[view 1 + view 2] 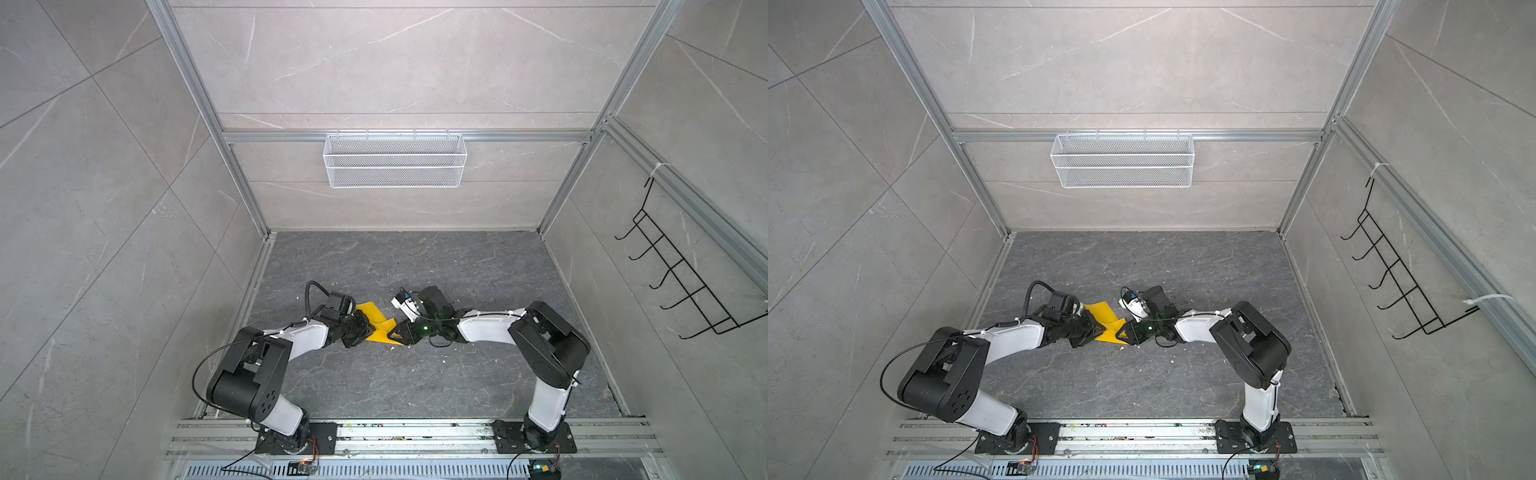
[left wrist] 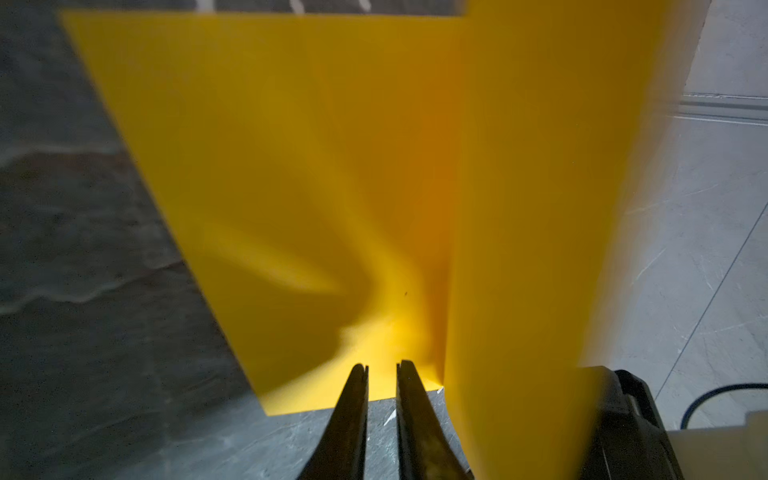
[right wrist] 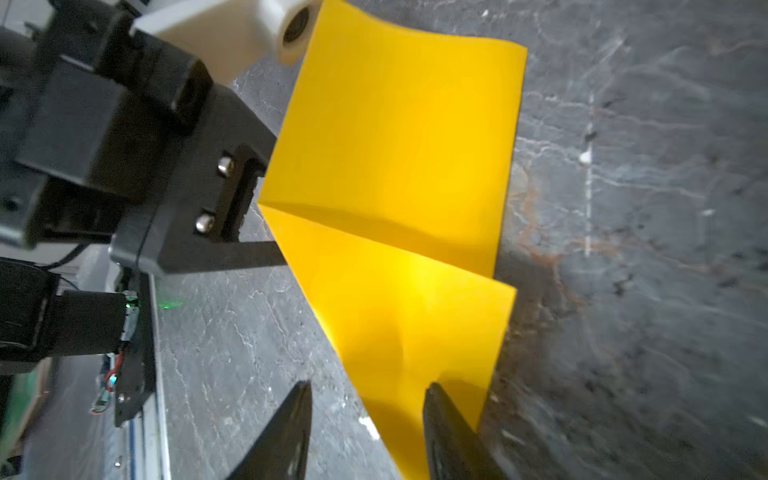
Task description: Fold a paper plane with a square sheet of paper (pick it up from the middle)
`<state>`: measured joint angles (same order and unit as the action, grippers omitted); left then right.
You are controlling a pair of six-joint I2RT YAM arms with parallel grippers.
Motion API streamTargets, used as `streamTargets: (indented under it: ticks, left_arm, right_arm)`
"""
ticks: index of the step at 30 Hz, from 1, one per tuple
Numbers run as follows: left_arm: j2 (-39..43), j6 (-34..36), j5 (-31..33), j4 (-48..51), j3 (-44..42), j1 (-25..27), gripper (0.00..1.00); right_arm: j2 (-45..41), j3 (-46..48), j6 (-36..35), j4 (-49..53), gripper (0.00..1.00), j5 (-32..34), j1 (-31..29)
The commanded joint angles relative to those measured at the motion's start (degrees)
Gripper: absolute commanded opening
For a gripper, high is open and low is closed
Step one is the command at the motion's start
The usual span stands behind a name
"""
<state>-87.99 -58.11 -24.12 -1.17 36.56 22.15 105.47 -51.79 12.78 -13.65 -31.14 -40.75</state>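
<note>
Rail and arm bases sit nearest in both top views. From there the arms bend inward, so the two hands meet almost tip to tip low over the near middle of the surface, with the paper between them.

The paper is half-folded: one half lies flat on the surface and the other stands up from a crease. The left hand has its fingers drawn nearly together, with a thin slit between them and nothing visible in it. Its tips sit at the near edge of the flat half, just beside the crease. I judge that it is pinning that half so the sheet cannot slide while the flap is worked.

The right hand has its jaws well apart, straddling the loose corner of the raised flap. One finger overlaps the paper and the other is clear of it, so nothing is clamped. The flap seems to lean by the left hand's side, free to fall either way.

There is little room between the hands, so any sweep to flatten the crease would have to go away from the left fingers. Beyond the paper's far edge the surface is open, dotted with pale crumbs, up to the back wall. The mesh basket there hangs well clear.
</note>
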Motion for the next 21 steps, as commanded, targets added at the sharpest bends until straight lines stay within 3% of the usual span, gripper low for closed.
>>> streamTargets:
  ticks: [1,7,13,21]
  left_arm:
    - [1.59,-0.43,0.56,0.56,-0.13,0.17,0.19]
    - [0.88,-0.20,0.72,0.60,0.21,0.17,0.19]
    - [0.19,-0.32,0.61,0.75,0.51,0.17,0.18]
    - [-0.08,-0.25,1.05,2.43,1.07,0.17,0.19]
  right_arm:
    - [-2.35,2.93,-7.67,-3.08,0.49,6.52,-0.69]
    - [-4.52,6.19,-15.50,-6.52,0.48,19.39,-4.67]
    - [-4.99,9.78,-20.36,-15.17,0.45,25.79,-8.13]
    - [-7.54,13.29,-22.61,-19.97,0.54,33.57,-10.11]
